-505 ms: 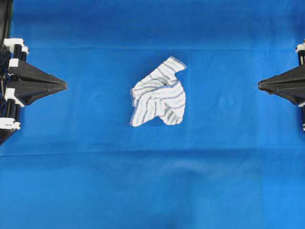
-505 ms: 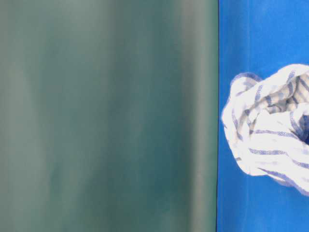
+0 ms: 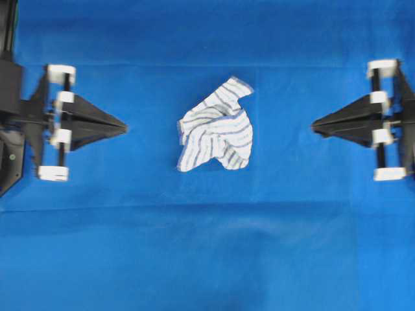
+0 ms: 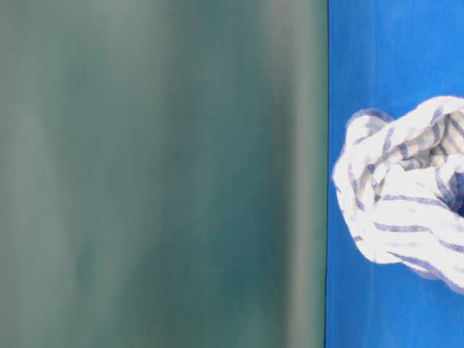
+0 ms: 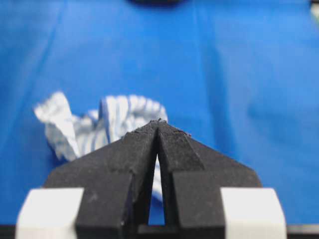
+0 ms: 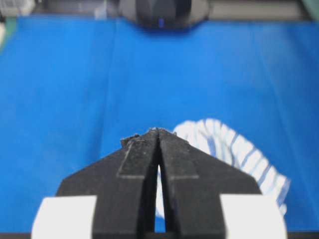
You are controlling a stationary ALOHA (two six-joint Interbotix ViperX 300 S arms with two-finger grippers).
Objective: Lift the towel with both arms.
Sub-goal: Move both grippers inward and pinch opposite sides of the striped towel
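Both grippers, left (image 3: 123, 128) and right (image 3: 315, 127), are pressed together; unless you spread them, you'll shove the towel (image 3: 216, 135) instead of pinching it

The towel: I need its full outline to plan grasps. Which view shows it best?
Overhead: the whole crumpled towel lies unobstructed between both arms. The table-level view cuts it off at the right edge; in each wrist view the shut pincer hides part of it.

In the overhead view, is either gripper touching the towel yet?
No: the left gripper and the right gripper both point at the crumpled towel with bare blue table cloth between each tip and it.
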